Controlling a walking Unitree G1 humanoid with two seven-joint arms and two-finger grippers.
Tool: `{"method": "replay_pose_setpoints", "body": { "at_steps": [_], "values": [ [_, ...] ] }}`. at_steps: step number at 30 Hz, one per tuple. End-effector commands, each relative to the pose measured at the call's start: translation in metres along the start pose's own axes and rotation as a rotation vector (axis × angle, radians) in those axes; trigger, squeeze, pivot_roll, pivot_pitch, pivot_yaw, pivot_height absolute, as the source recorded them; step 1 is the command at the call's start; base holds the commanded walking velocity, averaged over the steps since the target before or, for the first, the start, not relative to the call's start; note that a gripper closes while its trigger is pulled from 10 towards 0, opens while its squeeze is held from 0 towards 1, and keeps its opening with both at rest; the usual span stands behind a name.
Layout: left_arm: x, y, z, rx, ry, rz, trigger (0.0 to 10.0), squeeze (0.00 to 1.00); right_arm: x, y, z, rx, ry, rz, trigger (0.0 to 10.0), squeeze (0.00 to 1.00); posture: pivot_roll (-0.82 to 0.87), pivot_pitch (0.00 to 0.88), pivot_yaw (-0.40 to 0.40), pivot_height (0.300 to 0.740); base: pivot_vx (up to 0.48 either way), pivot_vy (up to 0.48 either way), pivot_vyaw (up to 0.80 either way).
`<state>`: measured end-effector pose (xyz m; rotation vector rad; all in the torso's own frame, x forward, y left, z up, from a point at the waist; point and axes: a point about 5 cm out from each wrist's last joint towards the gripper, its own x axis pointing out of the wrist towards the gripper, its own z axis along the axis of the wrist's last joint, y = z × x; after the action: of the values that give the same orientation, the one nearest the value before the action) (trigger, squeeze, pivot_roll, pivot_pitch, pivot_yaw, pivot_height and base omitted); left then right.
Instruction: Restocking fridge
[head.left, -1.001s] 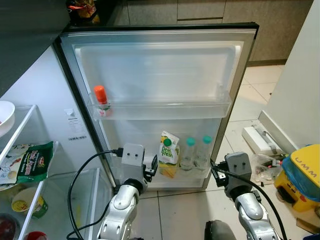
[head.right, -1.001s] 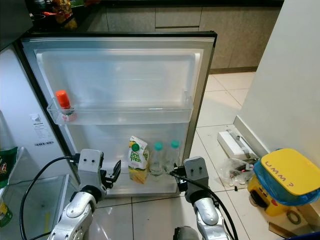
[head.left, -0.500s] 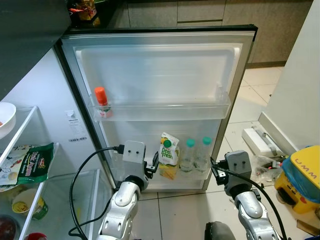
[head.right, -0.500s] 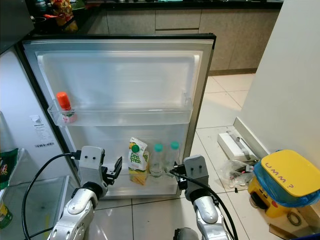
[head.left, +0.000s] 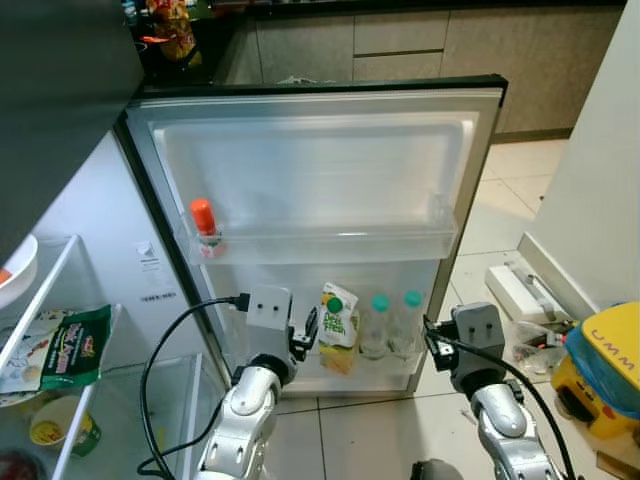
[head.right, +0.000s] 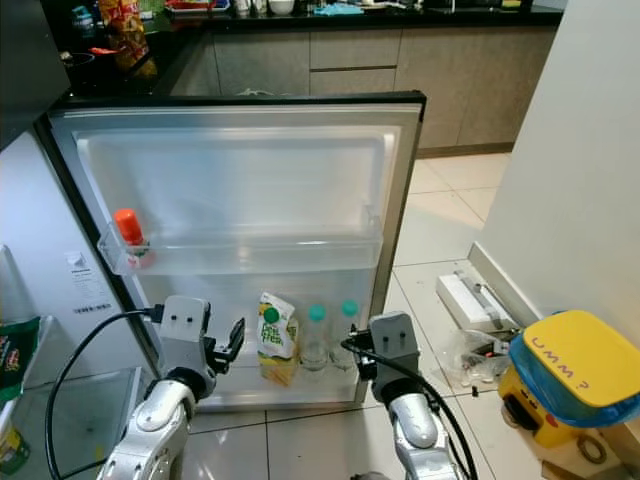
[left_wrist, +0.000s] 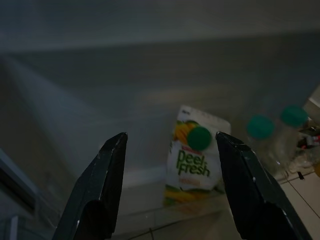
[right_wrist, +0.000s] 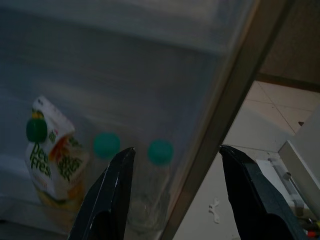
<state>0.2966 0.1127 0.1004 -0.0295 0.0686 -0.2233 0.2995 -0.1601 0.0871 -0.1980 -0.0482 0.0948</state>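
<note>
Fridge door (head.left: 320, 170) swung wide open, inner side facing the camera. On its upper shelf (head.left: 330, 243), at the left end, an upright bottle with an orange cap (head.left: 204, 222). On the lower shelf (head.left: 345, 368), a juice carton (head.left: 338, 328) with a green cap, just beside two clear bottles with teal caps (head.left: 391, 322), all standing side by side. Left tool (left_wrist: 170, 145) held low before the lower shelf, fingers spread, nothing between them, carton straight ahead. Right tool (right_wrist: 175, 155) near the door's outer edge, fingers likewise spread and empty. Left of the door, fridge shelves with a green packet (head.left: 72, 335). On the floor at right, a yellow container (head.right: 568, 372).
</note>
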Motion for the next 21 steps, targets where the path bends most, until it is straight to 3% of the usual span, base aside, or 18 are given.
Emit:
{"method": "replay_pose_setpoints", "body": {
  "at_steps": [1, 21],
  "values": [
    [0.0, -0.004, -0.0018, -0.008, 0.001, -0.002, 10.0, 0.0, -0.0009, -0.0008, -0.0032, -0.01, 0.009, -0.003, 10.0, 0.0, -0.14, 0.041, -0.002, 0.661, 0.0, 0.0, 0.0],
    [0.0004, -0.0051, -0.002, -0.01, -0.003, -0.005, 10.0, 0.0, -0.0001, 0.0001, -0.0025, -0.013, 0.003, 0.001, 10.0, 0.0, -0.14, 0.039, -0.005, 0.721, 0.0, 0.0, 0.0]
  ]
}}
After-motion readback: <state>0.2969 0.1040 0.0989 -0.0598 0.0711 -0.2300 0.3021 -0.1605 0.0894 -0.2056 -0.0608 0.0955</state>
